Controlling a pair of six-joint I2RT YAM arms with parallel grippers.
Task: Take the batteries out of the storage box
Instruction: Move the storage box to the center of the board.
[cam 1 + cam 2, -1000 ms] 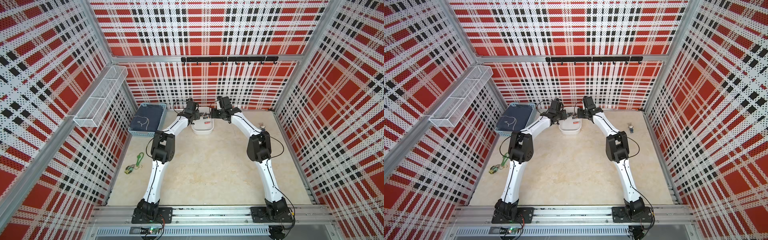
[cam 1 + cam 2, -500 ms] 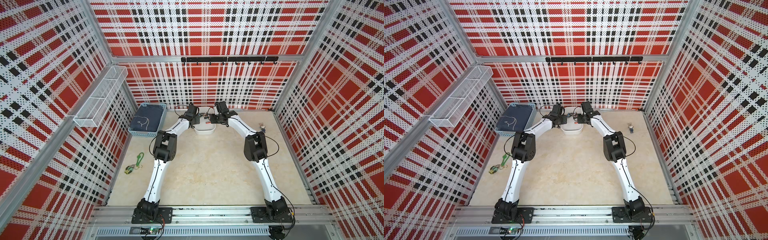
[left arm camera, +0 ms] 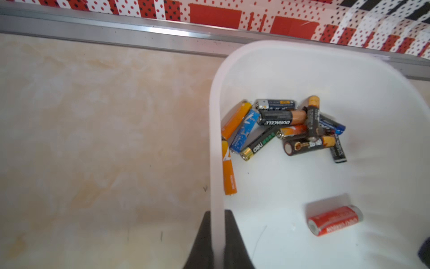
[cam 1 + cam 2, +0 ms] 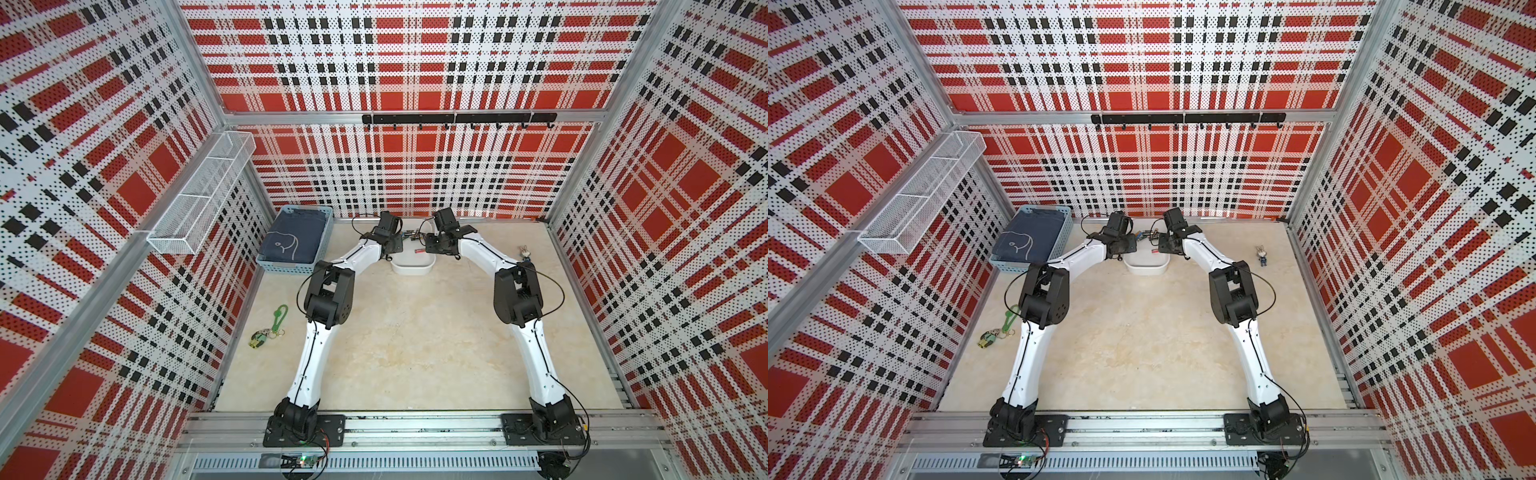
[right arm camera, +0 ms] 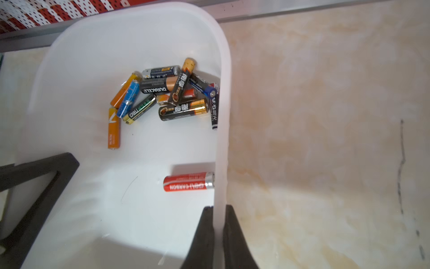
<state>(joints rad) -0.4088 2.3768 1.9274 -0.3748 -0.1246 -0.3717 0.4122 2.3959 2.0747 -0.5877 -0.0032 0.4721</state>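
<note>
Inside the storage box (image 3: 214, 116), loose batteries (image 3: 274, 117).

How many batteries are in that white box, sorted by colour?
Orange batteries: 3 (one is half buried in the pile)
Light blue battery: 1
Red battery: 1
Black or dark navy batteries: 7
Total: 12, all lying inside the white box

bright even light, wide-angle edge distortion

Left arm (image 4: 357, 254) and right arm (image 4: 484, 249) outstretched, jaws clamped.
</note>
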